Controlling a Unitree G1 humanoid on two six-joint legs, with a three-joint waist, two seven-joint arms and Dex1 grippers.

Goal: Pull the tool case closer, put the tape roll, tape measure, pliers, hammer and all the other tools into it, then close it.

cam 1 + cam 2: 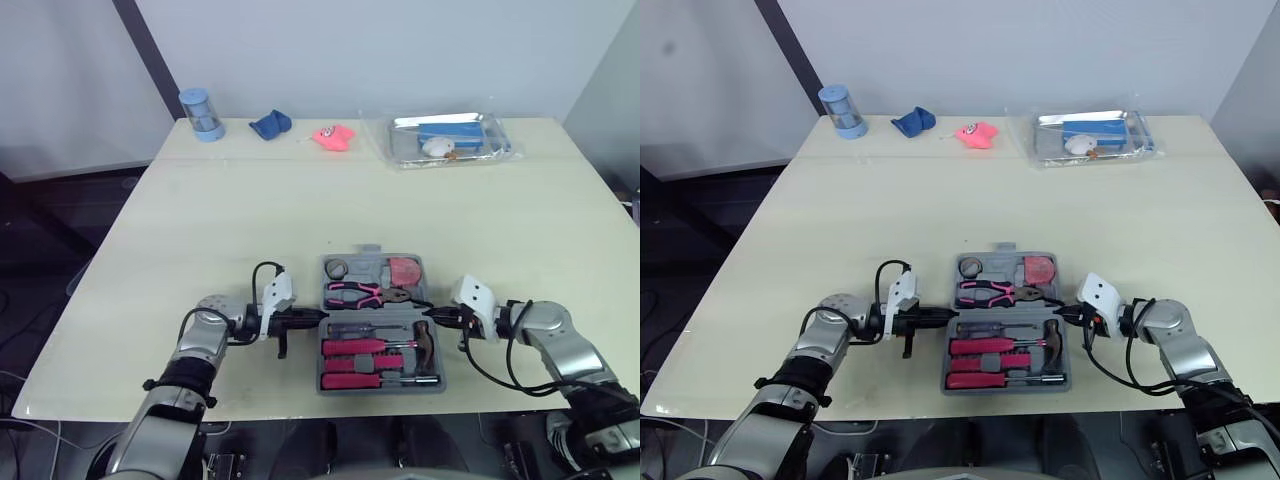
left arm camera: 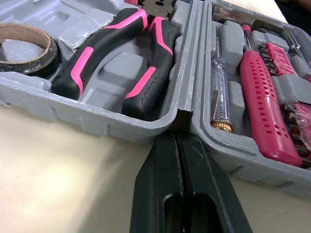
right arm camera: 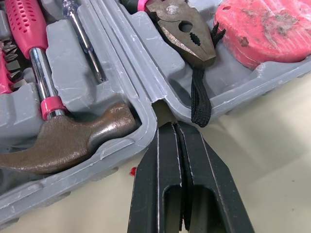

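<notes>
The left gripper [image 1: 318, 317] and right gripper [image 1: 428, 315] are moving with their fingers pressed together on nothing, each with its tips at the hinge notch on its own side of the open tool case [image 1: 369, 249], which is lying between them near the front edge of the table [image 1: 250, 220]. The hammer [image 1: 424, 340] and pink-handled screwdrivers [image 1: 365, 347] are sitting in the case's near half, while the pliers [image 1: 355, 294], tape roll [image 1: 336, 268] and tape measure [image 1: 404, 270] are sitting in its far half. Along the far edge a blue cylinder [image 1: 201, 113], a blue cloth [image 1: 270, 124], a pink toy [image 1: 334, 137] and a clear tray [image 1: 505, 150] are standing well apart from the case.
</notes>
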